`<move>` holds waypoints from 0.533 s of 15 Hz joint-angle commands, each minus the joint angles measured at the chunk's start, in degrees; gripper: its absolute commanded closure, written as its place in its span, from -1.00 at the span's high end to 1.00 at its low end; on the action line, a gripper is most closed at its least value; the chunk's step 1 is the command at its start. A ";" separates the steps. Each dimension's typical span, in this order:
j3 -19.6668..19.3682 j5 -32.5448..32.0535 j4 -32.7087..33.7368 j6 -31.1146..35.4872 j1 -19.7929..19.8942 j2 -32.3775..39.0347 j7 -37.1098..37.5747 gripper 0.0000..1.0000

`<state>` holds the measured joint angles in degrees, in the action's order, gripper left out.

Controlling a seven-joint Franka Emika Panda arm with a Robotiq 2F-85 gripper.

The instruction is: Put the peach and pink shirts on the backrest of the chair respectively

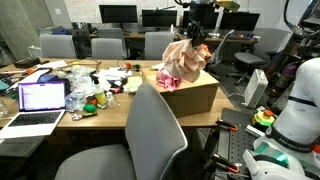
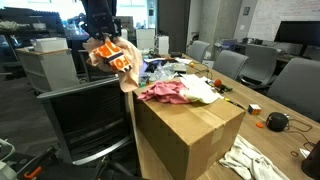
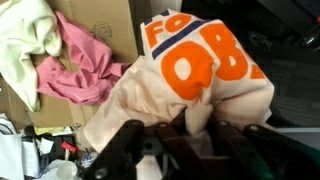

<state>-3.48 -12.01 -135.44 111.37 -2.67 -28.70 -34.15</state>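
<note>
arm reaches down from above w/ the wrist near vertical, tool point(image 2: 102, 38) pointing down beside the top of the black mesh-backed office chair point(image 2: 85, 118). its fingers are clamped on a bunched fold of the peach-coloured cloth shirt point(image 2: 118, 58), which hangs free in the air, lower edge just above the chair's backrest; can't tell if it touches. wrist view shows the tool point(image 3: 185, 125) from behind w/ the peach-coloured cloth shirt point(image 3: 200, 75) filling most of the frame. big orange letters on it read approx "fo" and "ob", rest lost in the folds. the pink cloth shirt point(image 2: 165, 92) lies crumpled on top of the brown cardboard box point(image 2: 190, 135), touching a cream cloth point(image 2: 203, 90) next to it. box stands just beside the chair, at the end of a cluttered wooden worktop point(image 1: 100, 117). on that worktop: an open silver laptop point(image 1: 40, 100) w/ a lit screen, plus mixed small items too small to tell. a grey padded chair point(image 1: 150, 130) stands in front in an exterior view, dark monitors point(image 1: 118, 14) at the back.
</note>
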 commanded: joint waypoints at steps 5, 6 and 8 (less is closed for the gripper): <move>0.71 2.05 1.83 -10.24 -6.14 -0.81 -5.05 -0.92; 0.69 2.37 2.19 -11.38 -6.77 -0.62 -6.35 -0.92; 0.71 2.85 2.77 -13.06 -7.82 -0.38 -9.15 -0.92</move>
<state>-2.89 -10.63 -134.92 101.91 -9.15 -28.93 -38.70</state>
